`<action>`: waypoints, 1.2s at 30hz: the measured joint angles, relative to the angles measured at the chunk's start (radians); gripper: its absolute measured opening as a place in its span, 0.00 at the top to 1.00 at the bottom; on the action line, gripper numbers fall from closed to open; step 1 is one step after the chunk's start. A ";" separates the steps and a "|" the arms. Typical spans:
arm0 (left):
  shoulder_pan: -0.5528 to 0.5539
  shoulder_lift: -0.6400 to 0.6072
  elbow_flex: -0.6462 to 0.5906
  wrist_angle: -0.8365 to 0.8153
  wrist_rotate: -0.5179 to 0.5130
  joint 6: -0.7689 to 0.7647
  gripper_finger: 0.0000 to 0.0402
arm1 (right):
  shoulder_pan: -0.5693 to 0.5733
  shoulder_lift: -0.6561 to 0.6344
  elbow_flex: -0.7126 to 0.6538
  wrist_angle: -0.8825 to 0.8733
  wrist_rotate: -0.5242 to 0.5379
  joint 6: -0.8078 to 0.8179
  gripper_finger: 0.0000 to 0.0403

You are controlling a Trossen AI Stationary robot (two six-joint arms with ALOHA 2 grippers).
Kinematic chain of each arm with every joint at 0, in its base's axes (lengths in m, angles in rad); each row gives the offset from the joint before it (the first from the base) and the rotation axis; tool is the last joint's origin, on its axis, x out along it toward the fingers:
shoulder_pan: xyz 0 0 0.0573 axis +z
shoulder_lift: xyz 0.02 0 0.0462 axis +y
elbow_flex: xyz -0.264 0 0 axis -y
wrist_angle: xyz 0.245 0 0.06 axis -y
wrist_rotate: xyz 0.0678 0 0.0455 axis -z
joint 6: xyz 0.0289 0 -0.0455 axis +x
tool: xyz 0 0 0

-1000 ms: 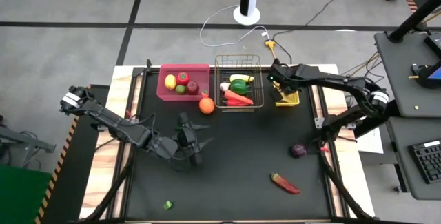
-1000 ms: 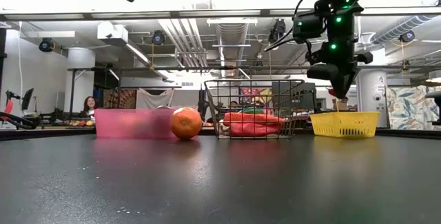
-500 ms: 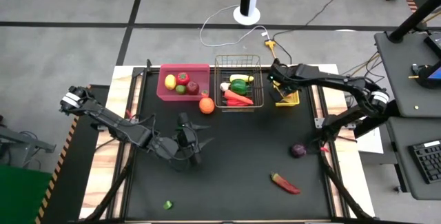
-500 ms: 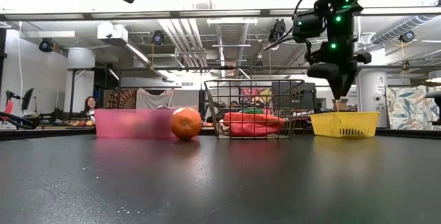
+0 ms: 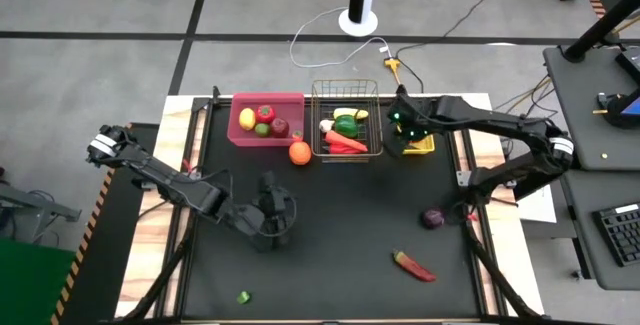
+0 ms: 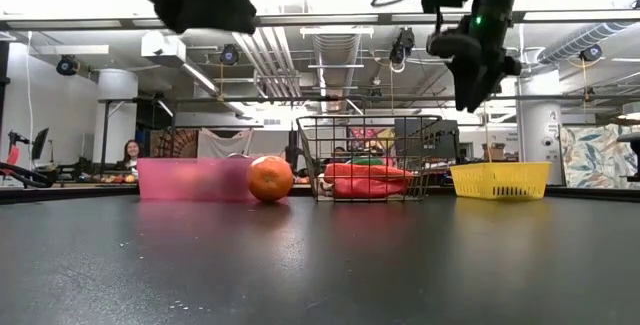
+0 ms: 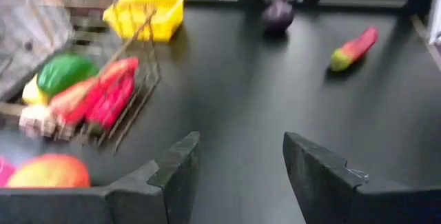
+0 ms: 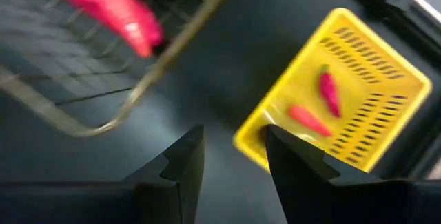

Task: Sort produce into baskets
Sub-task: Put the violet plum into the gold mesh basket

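Right claw (image 8: pixel 231 162) open above yellow bin (image 8: pixel 386 79) with two chillies (image 8: pixel 329 93).

From overhead you look straight down on the whole table (image 5: pixel 330 255) from some height. Your low camera sits at tabletop level at the near edge, facing level across to the far side and room. Your left wrist camera looks across the table toward the wire basket (image 7: pixel 83 93); your right wrist camera looks down, close above the yellow bin (image 8: pixel 344 100). All four share that basket.
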 joint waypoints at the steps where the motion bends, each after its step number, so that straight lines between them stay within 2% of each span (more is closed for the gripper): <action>1: 0.000 0.000 0.000 -0.030 0.000 -0.026 0.53 | 0.020 -0.003 0.004 -0.002 -0.004 0.008 0.63; 8: 0.000 0.000 0.000 -0.196 0.002 -0.190 0.53 | 0.160 -0.007 0.020 -0.095 -0.016 0.089 0.59; 14: 0.000 0.000 0.000 -0.223 0.002 -0.218 0.53 | 0.290 -0.007 0.020 -0.177 -0.023 0.174 0.50; 19: 0.000 0.000 0.000 -0.223 0.002 -0.218 0.53 | 0.375 -0.007 0.020 -0.216 -0.049 0.239 0.36; 27: 0.000 0.000 0.000 -0.223 0.002 -0.218 0.53 | 0.439 -0.007 0.016 -0.336 -0.050 0.384 0.11; 31: 0.000 0.000 0.000 -0.223 0.002 -0.218 0.53 | 0.465 -0.007 -0.014 -0.362 -0.080 0.444 0.08; 36: 0.000 0.000 0.000 -0.223 0.002 -0.218 0.53 | 0.525 -0.007 -0.068 -0.364 -0.172 0.529 0.08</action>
